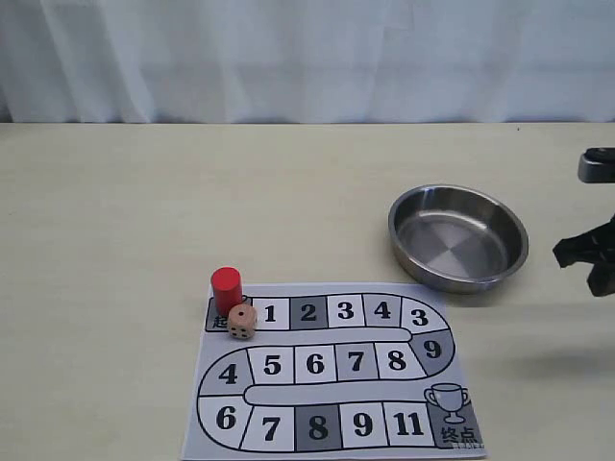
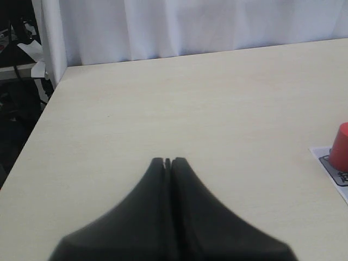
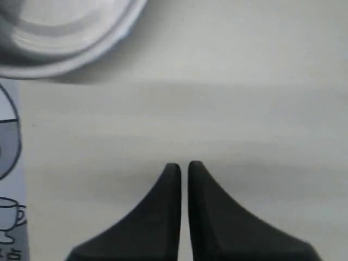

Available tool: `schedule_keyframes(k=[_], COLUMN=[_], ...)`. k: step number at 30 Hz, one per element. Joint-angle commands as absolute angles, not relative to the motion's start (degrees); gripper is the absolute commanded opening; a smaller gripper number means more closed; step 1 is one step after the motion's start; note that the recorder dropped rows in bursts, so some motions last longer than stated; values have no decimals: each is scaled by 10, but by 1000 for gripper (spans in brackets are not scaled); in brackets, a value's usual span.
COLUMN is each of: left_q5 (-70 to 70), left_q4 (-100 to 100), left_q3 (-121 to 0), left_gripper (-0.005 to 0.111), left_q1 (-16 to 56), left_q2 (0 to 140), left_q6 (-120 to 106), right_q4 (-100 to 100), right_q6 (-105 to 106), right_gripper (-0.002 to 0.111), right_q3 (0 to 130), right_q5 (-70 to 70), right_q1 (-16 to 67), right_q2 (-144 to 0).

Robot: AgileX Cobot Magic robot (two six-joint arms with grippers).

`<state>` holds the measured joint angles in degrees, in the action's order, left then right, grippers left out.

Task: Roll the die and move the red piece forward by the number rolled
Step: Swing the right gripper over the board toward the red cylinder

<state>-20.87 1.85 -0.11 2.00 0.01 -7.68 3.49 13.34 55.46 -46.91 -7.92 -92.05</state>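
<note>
The red piece (image 1: 226, 289) stands upright on the start square at the upper left corner of the printed game board (image 1: 327, 395). Right beside it, the tan die (image 1: 241, 322) rests on the board between the start square and square 1. My left gripper (image 2: 167, 161) is shut and empty over bare table; the red piece (image 2: 341, 145) shows at the edge of its view. It is out of the exterior view. My right gripper (image 1: 577, 254) hovers at the far right, beyond the bowl; in the right wrist view the gripper (image 3: 184, 166) is shut on nothing.
A round steel bowl (image 1: 392, 226) sits empty at the right, above the board; its rim (image 3: 65, 60) and the board's trophy corner (image 3: 8, 163) show in the right wrist view. A white curtain hangs behind the table. The table's left edge (image 2: 49, 103) lies near the left arm.
</note>
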Motion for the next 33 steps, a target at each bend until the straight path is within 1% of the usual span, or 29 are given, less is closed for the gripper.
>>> schedule_keyframes(k=[1,11,19,27,33], left_q5=[-203,-203,-203,-203,-203], left_q4=[22,22,22,22,22], left_q3=[0,0,0,0,0], left_gripper=[0,0,0,0,0], left_q1=[20,20,20,20,20], left_q2=[0,0,0,0,0], left_q6=[-75,-75,-75,-75,-75], right_q4=[102,103,116,115,115], right_q6=[207,206,206,206,206], right_gripper=[4,4,4,4,4], right_q3=[553,553,553,555,614], right_q5=[-449,-413,-340,-284,-302], right_q1=[-37,135,262,349,386], right_q2=[-899,-898,-911,-979,-1045])
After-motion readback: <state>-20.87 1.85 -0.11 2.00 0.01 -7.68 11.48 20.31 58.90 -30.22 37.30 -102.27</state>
